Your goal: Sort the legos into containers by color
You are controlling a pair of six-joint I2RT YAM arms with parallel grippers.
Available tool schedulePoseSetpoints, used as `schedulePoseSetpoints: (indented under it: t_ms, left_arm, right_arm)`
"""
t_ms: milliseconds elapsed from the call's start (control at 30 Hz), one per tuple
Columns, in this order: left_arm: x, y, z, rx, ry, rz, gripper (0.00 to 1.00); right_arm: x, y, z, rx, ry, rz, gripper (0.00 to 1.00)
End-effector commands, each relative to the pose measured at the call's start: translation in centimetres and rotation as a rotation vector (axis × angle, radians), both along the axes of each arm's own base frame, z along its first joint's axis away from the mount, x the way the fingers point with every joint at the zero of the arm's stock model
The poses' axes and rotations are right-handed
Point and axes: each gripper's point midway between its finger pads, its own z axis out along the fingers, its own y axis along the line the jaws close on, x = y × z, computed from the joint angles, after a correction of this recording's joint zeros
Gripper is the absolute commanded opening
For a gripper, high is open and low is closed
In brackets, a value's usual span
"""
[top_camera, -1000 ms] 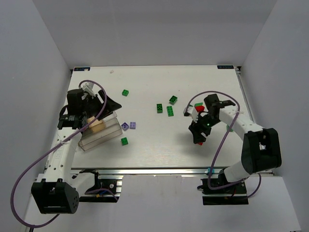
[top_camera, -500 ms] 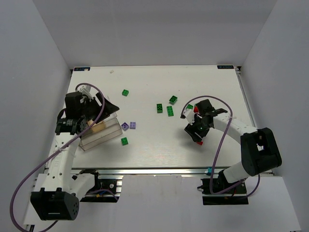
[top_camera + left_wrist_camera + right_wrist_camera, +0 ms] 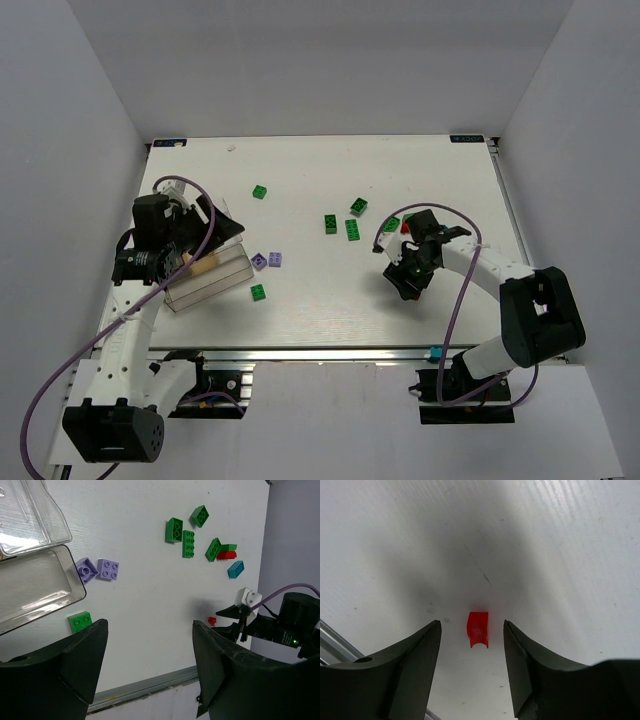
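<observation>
A small red rounded piece point(image 3: 478, 629) lies on the white table between the fingers of my right gripper point(image 3: 471, 623), which is open and low over it; in the top view the gripper point(image 3: 408, 285) hides the piece. My left gripper point(image 3: 148, 625) is open and empty, held above the clear container point(image 3: 215, 278), which has a tan block point(image 3: 201, 265) inside. The container point(image 3: 30, 577) also shows in the left wrist view. Two light purple bricks point(image 3: 267, 260) and a green brick point(image 3: 258, 292) lie just right of it. More green bricks point(image 3: 352, 229) lie mid-table.
A green brick point(image 3: 259, 192) lies alone at the back. A red brick point(image 3: 227, 555), a green one point(image 3: 213, 549) and a teal-blue one point(image 3: 235, 569) cluster near my right arm. The container's clear lid point(image 3: 25, 515) lies open beside it. The table's front rail point(image 3: 300, 352) is close to my right gripper.
My right gripper has moved slightly left and down over the small red piece, now covering it in the top view. My left arm has moved slightly to the front and left above the container.
</observation>
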Motion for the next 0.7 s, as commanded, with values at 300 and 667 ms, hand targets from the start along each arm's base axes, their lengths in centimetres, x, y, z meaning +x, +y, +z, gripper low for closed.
schedulePoseSetpoints:
  t_ms: [300,667]
  left_arm:
    - [-0.7,0.6,2.0,0.030,-0.063,0.028,0.78]
    - [-0.9,1.1,8.8,0.008,-0.302,0.083,0.78]
  right_arm:
    - [-1.4,-1.2,-1.3,-0.046,0.018,0.044,0.36]
    - [2.4,5.8,4.2,0.203,-0.033,0.160,0.00]
